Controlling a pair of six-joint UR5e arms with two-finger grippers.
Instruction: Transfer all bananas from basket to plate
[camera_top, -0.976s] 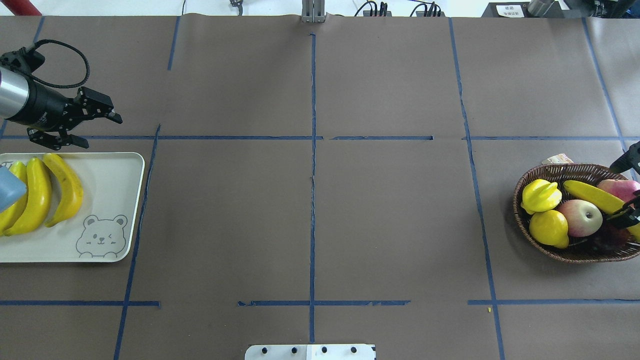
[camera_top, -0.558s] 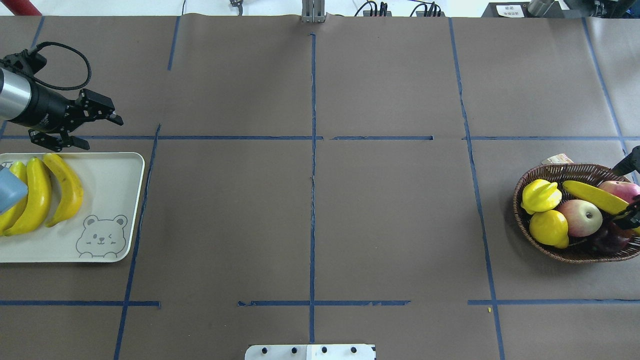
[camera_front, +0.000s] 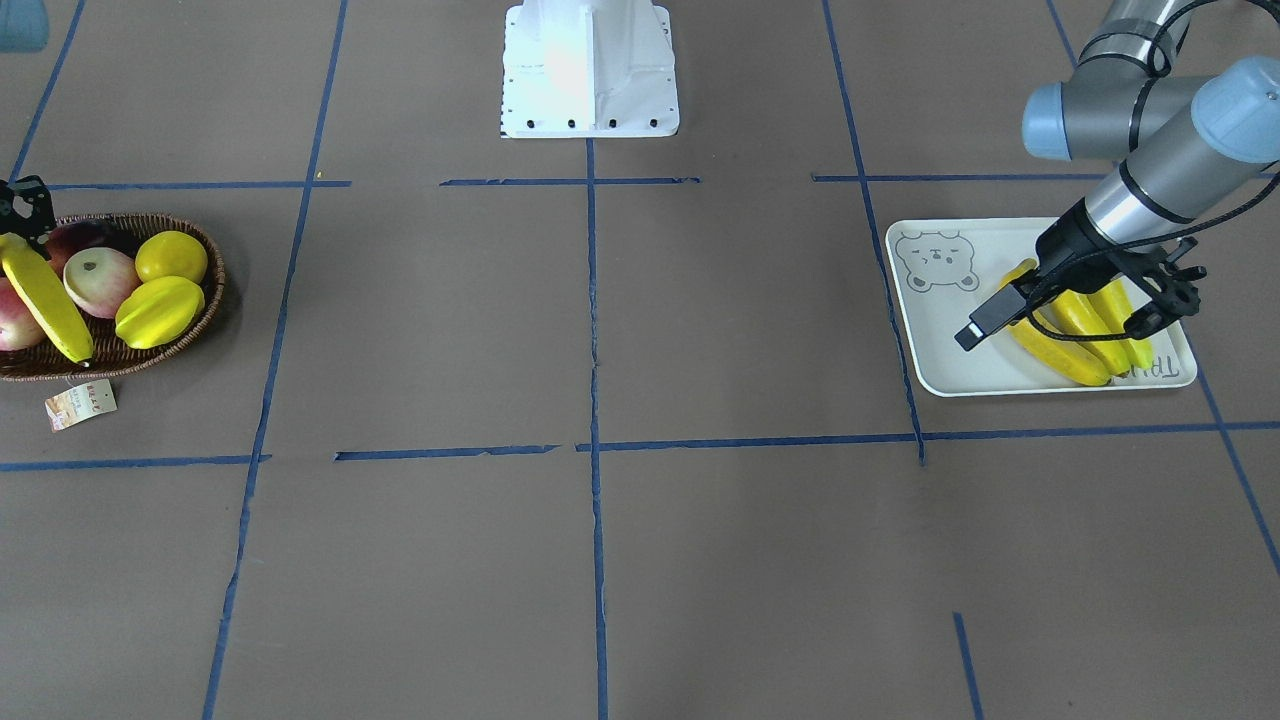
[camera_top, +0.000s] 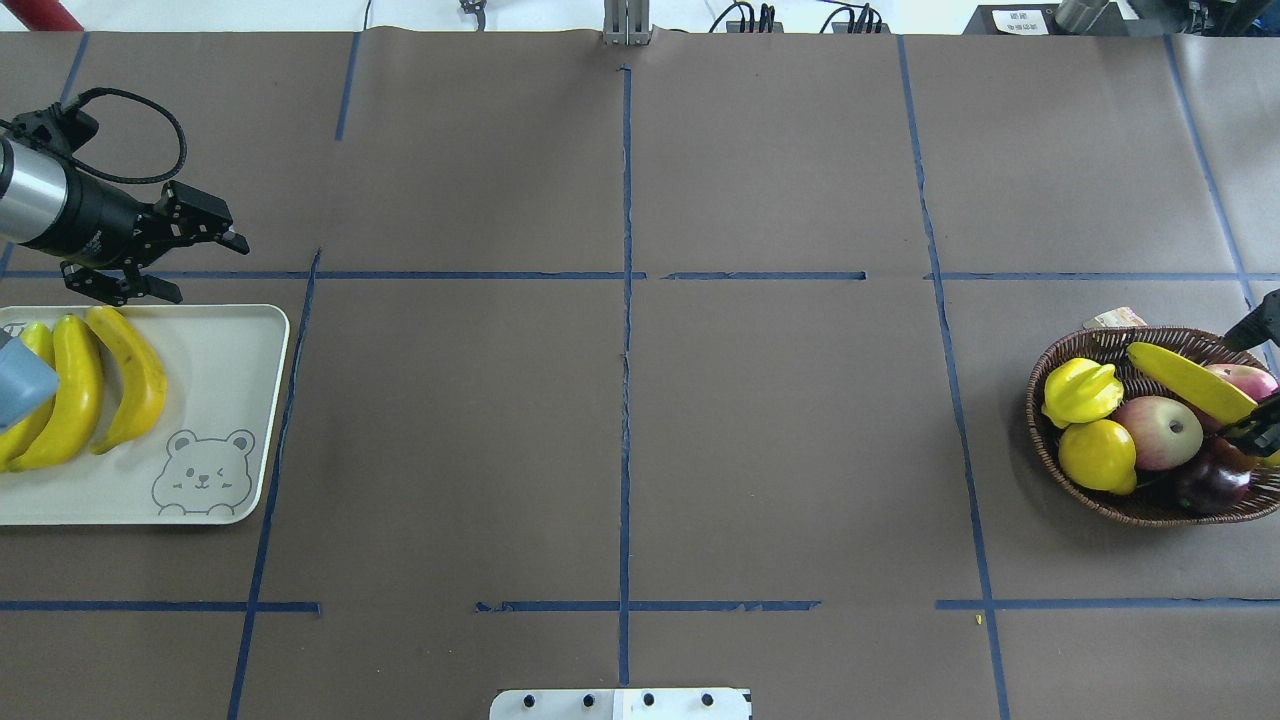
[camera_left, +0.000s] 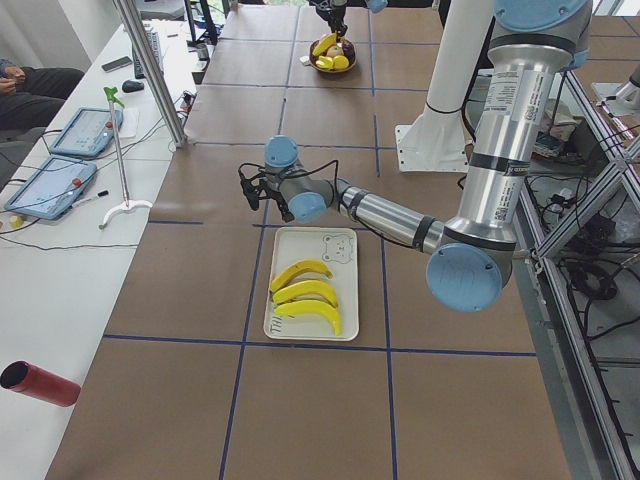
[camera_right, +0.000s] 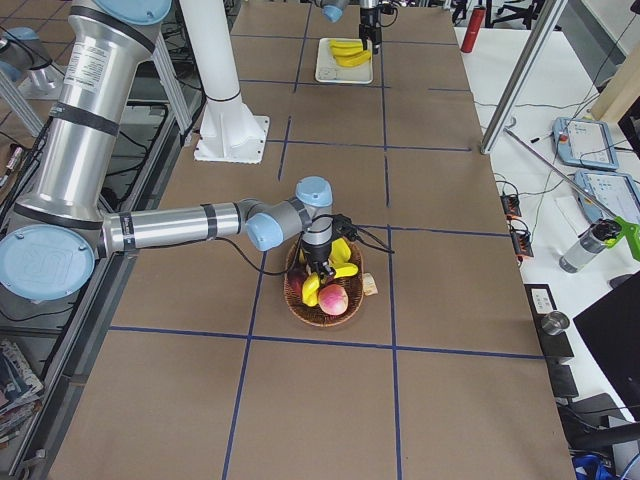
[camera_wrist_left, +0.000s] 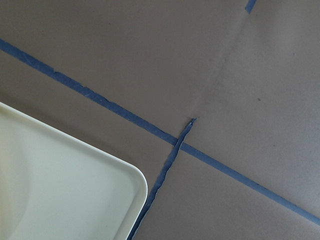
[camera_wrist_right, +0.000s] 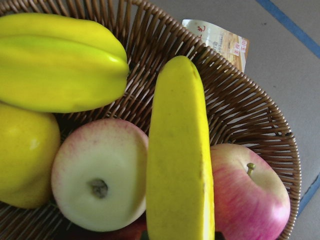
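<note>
Three bananas lie side by side on the white bear plate at the left, but at the right in the front view. My left gripper hangs open and empty just past the plate's far edge. The fourth banana slants up out of the wicker basket at the right. My right gripper is closing on its near end at the view's edge. In the right wrist view this banana runs over the apples with its tip above the basket rim.
The basket also holds a starfruit, a lemon, two apples and a dark fruit. A paper tag lies behind the basket. The robot's white base is at the table's near edge.
The banana in the basket has shifted slightly. My left gripper has barely moved.
</note>
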